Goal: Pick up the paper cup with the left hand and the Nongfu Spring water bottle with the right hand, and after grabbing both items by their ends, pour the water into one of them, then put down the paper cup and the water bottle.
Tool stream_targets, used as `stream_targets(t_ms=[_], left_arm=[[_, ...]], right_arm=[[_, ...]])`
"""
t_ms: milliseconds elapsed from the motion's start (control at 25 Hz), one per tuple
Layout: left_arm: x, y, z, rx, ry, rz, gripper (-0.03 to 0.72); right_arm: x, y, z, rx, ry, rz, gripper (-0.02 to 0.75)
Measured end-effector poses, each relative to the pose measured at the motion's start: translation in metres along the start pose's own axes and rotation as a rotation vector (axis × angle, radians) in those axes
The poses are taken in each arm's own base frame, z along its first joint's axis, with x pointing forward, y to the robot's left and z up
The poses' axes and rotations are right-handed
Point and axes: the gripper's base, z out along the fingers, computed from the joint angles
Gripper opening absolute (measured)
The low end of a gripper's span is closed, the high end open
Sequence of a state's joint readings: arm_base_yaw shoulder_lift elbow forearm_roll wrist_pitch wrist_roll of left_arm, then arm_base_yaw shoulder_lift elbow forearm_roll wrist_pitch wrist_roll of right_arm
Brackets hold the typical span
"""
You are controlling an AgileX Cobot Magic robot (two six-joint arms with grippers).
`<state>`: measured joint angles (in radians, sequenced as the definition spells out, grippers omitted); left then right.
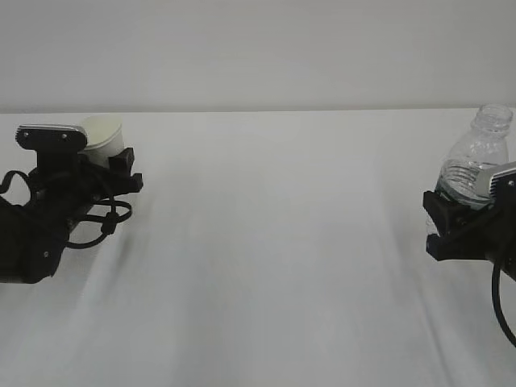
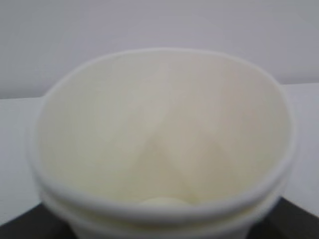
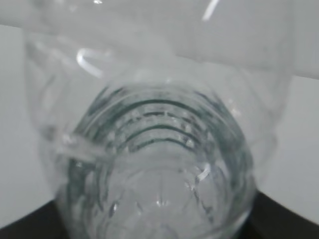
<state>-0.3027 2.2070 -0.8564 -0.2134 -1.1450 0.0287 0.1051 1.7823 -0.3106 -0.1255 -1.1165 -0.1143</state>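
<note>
The white paper cup (image 1: 103, 135) sits at the far left, tipped a little, with my left gripper (image 1: 115, 164) shut on its lower part. In the left wrist view the paper cup (image 2: 159, 129) fills the frame, showing its cream inside, which looks empty. At the far right the clear Nongfu Spring water bottle (image 1: 477, 157) leans slightly right with its open neck up, and my right gripper (image 1: 445, 216) is shut on its lower end. The right wrist view looks at the side of the ribbed Nongfu Spring water bottle (image 3: 159, 174) from close up. Its label band is hidden.
A white table (image 1: 282, 242) stretches between the two arms, with a pale wall behind it. A black cable loops beside the left arm (image 1: 32, 230). Dark fingers (image 3: 289, 224) show only in the wrist views' lower corners.
</note>
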Motion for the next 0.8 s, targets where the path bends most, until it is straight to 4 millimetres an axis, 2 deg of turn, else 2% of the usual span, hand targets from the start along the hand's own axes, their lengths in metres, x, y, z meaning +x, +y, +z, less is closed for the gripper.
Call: stream_targets(t_ms=[160, 320, 800], left_arm=[[-0.011, -0.004, -0.025, 0.092, 0.016, 0.045, 0.471], [-0.011, -0.015, -0.046, 0.249, 0.041, 0.116, 0.470], [0.001, -0.053, -0.076, 0.760, 0.147, 0.097, 0.465]], right_arm=[[0.000, 0.000, 0.000, 0.002, 0.000, 0.001, 0.402], [0.000, 0.000, 0.000, 0.003, 0.000, 0.001, 0.402], [0.000, 0.001, 0.000, -0.008, -0.001, -0.009, 0.402]])
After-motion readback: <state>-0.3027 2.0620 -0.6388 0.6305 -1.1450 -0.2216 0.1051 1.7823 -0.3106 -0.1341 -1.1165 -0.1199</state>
